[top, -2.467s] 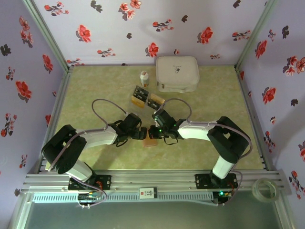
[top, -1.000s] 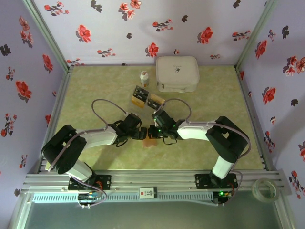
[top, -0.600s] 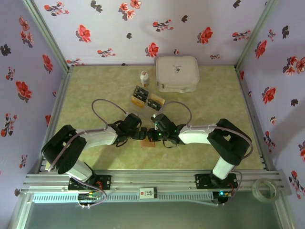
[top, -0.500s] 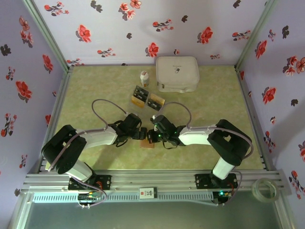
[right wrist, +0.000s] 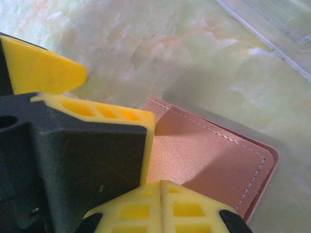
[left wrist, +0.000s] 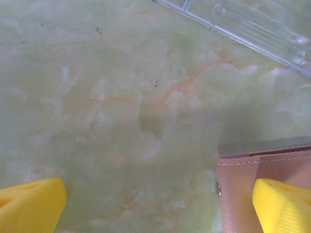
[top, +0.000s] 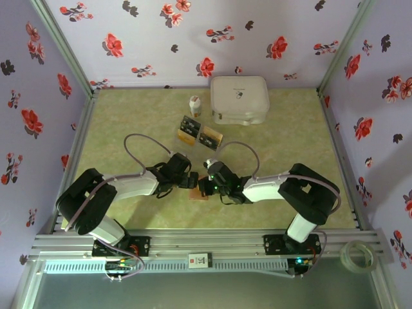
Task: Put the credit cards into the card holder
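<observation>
Reading this as early stage: no card is in the holder as far as I can see.

Nearest the arm bases, the card holder (top: 201, 192) lies flat on the table (top: 129, 129), reddish-brown outer face up, stitched edge visible. It looks folded shut. A grey strip runs along its far edge in the left wrist view; could be shadow or the inside lining, can't tell.

Both claws meet over it. The left gripper (left wrist: 155, 208) is spread wide with nothing between the fingers, and one yellow fingertip (left wrist: 284, 206) sits over the holder's corner. The right gripper (right wrist: 163, 208) has its fingers pressed together, gripping nothing, low over the holder's near part. I can't tell whether either one actually touches the leather.

Beyond them, the credit cards (top: 188, 127) stand in a clear plastic rack in two small groups, black with gold-orange. They are well apart from the holder, and neither claw is near them.

Farthest back are a small white bottle (top: 195, 106) and a big white case (top: 239, 100), neither part of the job.

My read of what's left: open the holder, fetch the cards, insert them. That is essentially the whole task.

Hard to make out:
- The card count; the cards overlap and are too small from above.
- Most of the holder in the top view, since the claws cover it.
- The holder's near edge, cut off in both wrist views.
</observation>
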Motion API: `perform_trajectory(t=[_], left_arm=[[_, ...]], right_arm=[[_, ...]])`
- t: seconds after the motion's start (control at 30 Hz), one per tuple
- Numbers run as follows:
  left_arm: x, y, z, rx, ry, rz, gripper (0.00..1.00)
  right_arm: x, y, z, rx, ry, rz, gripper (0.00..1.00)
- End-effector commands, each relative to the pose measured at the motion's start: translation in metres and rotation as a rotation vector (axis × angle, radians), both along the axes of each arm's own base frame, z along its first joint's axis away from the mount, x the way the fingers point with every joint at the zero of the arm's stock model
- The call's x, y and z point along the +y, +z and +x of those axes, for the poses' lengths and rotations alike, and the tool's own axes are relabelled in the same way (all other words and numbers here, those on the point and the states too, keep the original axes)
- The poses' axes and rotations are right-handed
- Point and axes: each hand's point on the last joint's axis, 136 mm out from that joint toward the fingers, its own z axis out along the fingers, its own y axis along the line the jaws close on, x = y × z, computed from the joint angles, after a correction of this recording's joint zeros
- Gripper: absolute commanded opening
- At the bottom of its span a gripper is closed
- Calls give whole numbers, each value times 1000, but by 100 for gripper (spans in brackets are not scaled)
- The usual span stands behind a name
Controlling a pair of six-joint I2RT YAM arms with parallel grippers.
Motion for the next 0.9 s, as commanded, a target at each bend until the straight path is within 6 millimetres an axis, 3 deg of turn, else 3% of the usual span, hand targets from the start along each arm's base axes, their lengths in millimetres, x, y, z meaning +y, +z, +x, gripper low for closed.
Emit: perform_trajectory(t=[0.0, 0.27, 0.53, 0.87], left_arm=[[24, -24, -18, 85, 19, 106, 100], [25, -26, -19, 89, 24, 105, 100], [26, -29, -21, 94, 38, 92, 100], [25, -24, -22, 91, 43, 73, 100]], right_arm=[[-44, -64, -52, 164, 47, -215, 0], [-54, -61, -53, 63, 73, -210, 0], [-62, -80, -63, 45, 109, -287, 0], [-49, -72, -57, 63, 85, -306, 0]])
